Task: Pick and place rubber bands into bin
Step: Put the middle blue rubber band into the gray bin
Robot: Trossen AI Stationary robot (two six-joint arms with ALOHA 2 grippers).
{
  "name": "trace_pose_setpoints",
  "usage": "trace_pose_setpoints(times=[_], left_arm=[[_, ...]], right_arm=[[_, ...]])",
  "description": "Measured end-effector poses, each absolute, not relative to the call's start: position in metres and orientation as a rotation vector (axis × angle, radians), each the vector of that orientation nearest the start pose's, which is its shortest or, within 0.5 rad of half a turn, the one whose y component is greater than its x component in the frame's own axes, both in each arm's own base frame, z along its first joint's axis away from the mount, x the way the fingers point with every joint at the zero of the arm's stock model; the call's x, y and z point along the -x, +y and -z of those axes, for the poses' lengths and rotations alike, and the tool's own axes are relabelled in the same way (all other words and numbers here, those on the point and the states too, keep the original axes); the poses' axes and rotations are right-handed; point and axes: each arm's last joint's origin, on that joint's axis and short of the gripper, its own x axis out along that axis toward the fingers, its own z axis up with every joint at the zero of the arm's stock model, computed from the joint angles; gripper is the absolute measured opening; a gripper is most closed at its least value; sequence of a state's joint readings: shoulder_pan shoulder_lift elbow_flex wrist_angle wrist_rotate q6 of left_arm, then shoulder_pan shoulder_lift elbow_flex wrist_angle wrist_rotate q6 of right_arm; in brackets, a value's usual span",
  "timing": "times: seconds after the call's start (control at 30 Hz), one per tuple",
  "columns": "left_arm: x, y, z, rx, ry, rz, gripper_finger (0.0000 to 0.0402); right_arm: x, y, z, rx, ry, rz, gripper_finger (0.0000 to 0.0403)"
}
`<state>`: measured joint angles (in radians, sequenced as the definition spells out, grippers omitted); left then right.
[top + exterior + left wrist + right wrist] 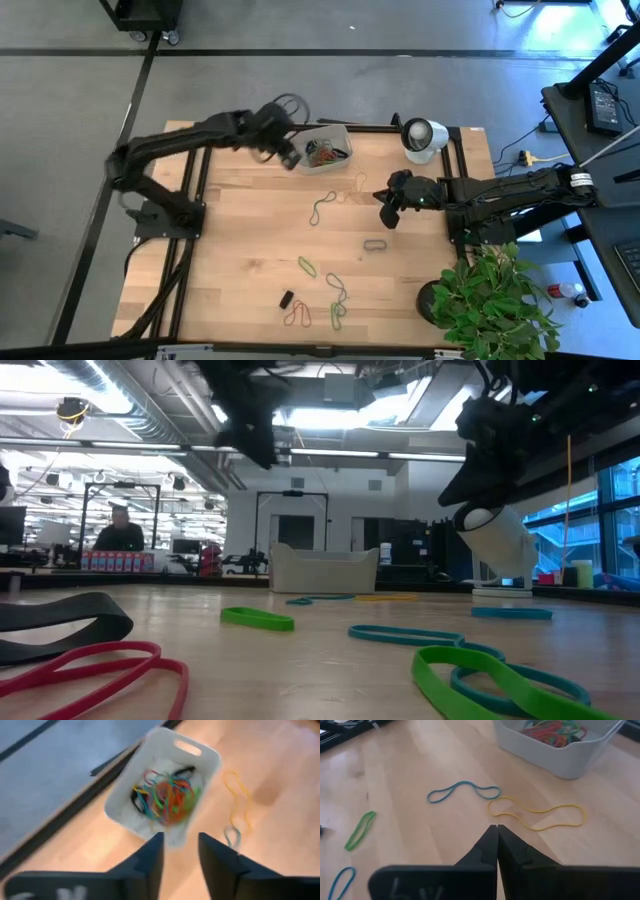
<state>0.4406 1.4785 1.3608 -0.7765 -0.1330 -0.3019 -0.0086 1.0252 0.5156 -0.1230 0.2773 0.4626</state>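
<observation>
Reaching in from the left of the overhead frame, the dark left arm bends at its elbow and stretches toward the upper middle, where its left claw [290, 157] hangs just beside the small translucent greyish-white rectangular plastic bin [345, 135]. Its two dark fingers [150, 857] stand apart with a gap between them, released and holding nothing; the bin lies just ahead of them. A tangled heap of thin rubber bands [167, 795] in green, red, orange and black fills the bin.

From the right edge the dark right arm extends nearly level to centre-right, its right claw [388, 215] poised above the pale wooden desk [250, 250]. That claw is clenched, fingers pressed together, empty. Just ahead of it on the desk lie a thin yellow elastic loop [537, 815] and a thin blue elastic loop [462, 791], side by side. More loose loops, green, blue and red, lie scattered across the lower middle of the overhead frame.
</observation>
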Motion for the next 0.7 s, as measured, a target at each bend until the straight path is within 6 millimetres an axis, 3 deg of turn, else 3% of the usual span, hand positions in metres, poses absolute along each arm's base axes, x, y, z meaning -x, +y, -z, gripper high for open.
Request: trace_pose_setpoints(times=[0.13, 0.2, 0.43, 0.57, 0.7], left_arm=[[-0.238, 0.100, -0.307, 0.441, 0.781, -0.637, 0.0029], [-0.222, 0.083, -0.295, 0.455, 0.752, -0.609, 0.0010], [-0.172, 0.032, -0.246, 0.457, 0.682, -0.448, 0.0002], [-0.152, 0.014, -0.226, 0.463, 0.637, -0.371, 0.0002], [-0.138, 0.006, -0.213, 0.466, 0.592, -0.339, 0.0003]], right_arm=[[-0.203, -0.012, -0.205, -0.361, 0.550, 0.426, 0.0018], [-0.203, -0.012, -0.205, -0.352, 0.552, 0.424, 0.0032], [-0.203, -0.005, -0.204, -0.267, 0.617, 0.351, 0.0100], [-0.207, 0.004, -0.200, -0.247, 0.808, 0.335, 0.0135], [-0.222, 0.013, -0.194, -0.294, 1.016, 0.279, 0.0144]])
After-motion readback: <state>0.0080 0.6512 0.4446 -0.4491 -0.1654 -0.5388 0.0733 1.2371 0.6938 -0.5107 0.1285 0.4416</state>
